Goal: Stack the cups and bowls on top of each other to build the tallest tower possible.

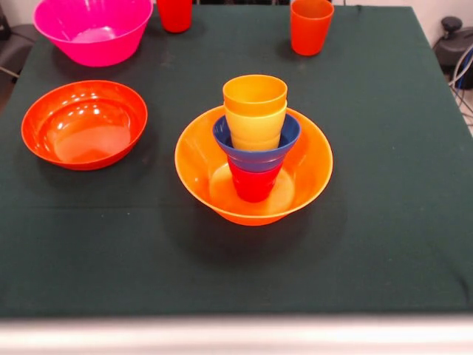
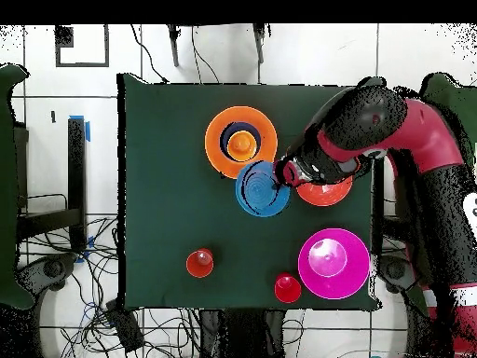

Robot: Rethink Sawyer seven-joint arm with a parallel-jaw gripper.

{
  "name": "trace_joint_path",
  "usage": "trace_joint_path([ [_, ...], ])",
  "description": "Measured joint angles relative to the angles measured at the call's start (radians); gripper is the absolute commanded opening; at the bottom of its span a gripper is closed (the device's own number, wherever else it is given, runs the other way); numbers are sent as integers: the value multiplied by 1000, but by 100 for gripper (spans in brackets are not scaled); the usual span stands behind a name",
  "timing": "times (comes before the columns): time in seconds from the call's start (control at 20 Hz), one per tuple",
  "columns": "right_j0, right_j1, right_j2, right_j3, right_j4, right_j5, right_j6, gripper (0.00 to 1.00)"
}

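The tower [image 1: 253, 159] stands mid-table: a big yellow-orange bowl [image 1: 307, 174] holds a red cup [image 1: 253, 185], a small dark blue bowl [image 1: 255, 157] and nested yellow cups [image 1: 255, 111]. It also shows in the overhead view [image 2: 241, 142]. My gripper [image 2: 282, 174] shows only in the overhead view, at the rim of a light blue bowl [image 2: 261, 189] beside the tower. The front view shows no such bowl on the table, so it hangs in the air, held. Loose on the table are an orange cup [image 1: 311, 26], a red cup [image 1: 174, 15], a big pink bowl [image 1: 92, 29] and a wide orange-red bowl [image 1: 83, 124].
In the overhead view the arm [image 2: 373, 126] reaches in from the right and covers part of the orange-red bowl [image 2: 324, 195]. The pink bowl [image 2: 333, 263] and the two cups [image 2: 199, 263] [image 2: 287, 287] sit near the table's far edge in the front view. The dark green cloth [image 1: 384, 222] covers the table.
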Motion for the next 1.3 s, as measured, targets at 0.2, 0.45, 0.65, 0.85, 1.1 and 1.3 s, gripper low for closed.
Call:
trace_joint_path([
  [0.2, 31, -2, 4, -46, -41, -5, -14, 0],
  [0.45, 103, 20, 3, -146, -94, -64, -14, 0],
  [0.65, 162, 51, 2, -227, -117, -124, -14, 0],
  [0.85, 216, 87, 1, -304, -122, -165, -14, 0],
  [1.1, 263, 126, 0, -379, -127, -172, -14, 0],
  [1.3, 285, 155, -2, -425, -129, -172, -14, 0],
])
